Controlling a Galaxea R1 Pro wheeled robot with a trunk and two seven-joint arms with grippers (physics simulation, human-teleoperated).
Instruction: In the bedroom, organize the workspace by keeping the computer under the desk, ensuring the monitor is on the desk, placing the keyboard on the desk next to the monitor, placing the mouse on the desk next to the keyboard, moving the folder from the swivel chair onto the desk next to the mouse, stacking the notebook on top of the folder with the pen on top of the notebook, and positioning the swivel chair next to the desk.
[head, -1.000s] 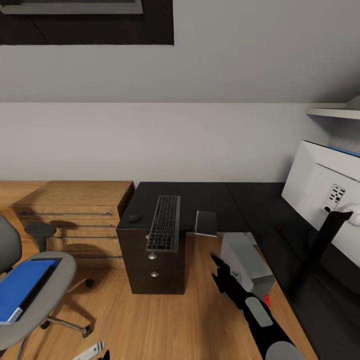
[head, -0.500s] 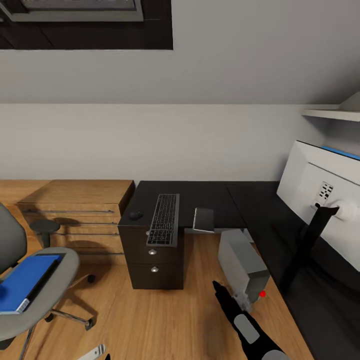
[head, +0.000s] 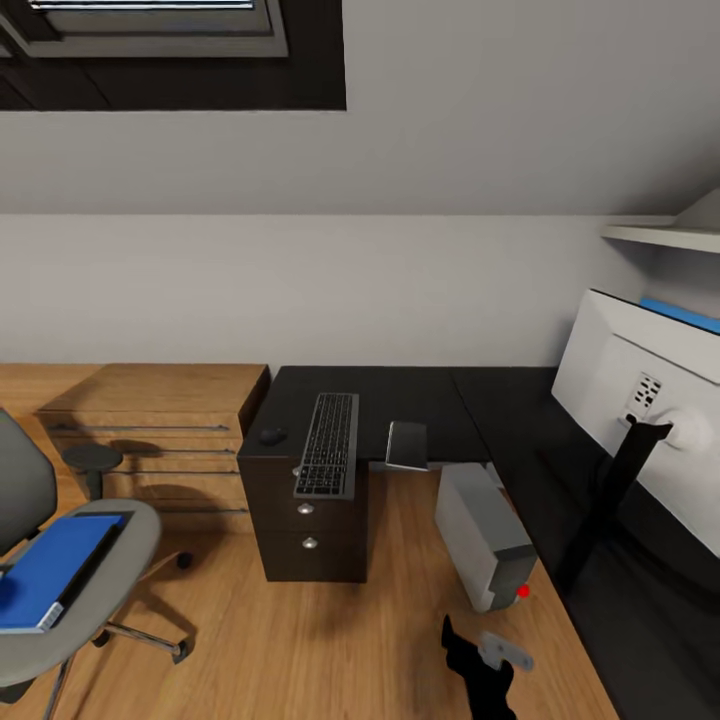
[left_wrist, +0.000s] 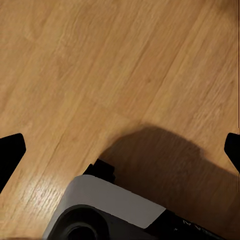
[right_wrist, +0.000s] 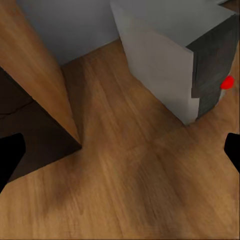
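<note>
- Right gripper (right_wrist: 120, 150) has its fingers spread wide with nothing between them, hanging over the wood floor (head: 300, 640); the computer (right_wrist: 170, 55) sits just ahead of the fingertips, not touching.
- Left gripper (left_wrist: 120, 150) is also spread apart, over bare floor.
- Keyboard (head: 328, 444) and mouse (head: 270, 436) lie on the desk (head: 420, 395), keyboard overhanging the edge.
- Folder (head: 50, 570) is on the swivel chair (head: 110, 560).

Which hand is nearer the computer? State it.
Right. The right hand hangs just in front of the computer, whose red-lit corner shows close in its wrist view. The left hand points at bare wood floor, with no computer near it.
</note>
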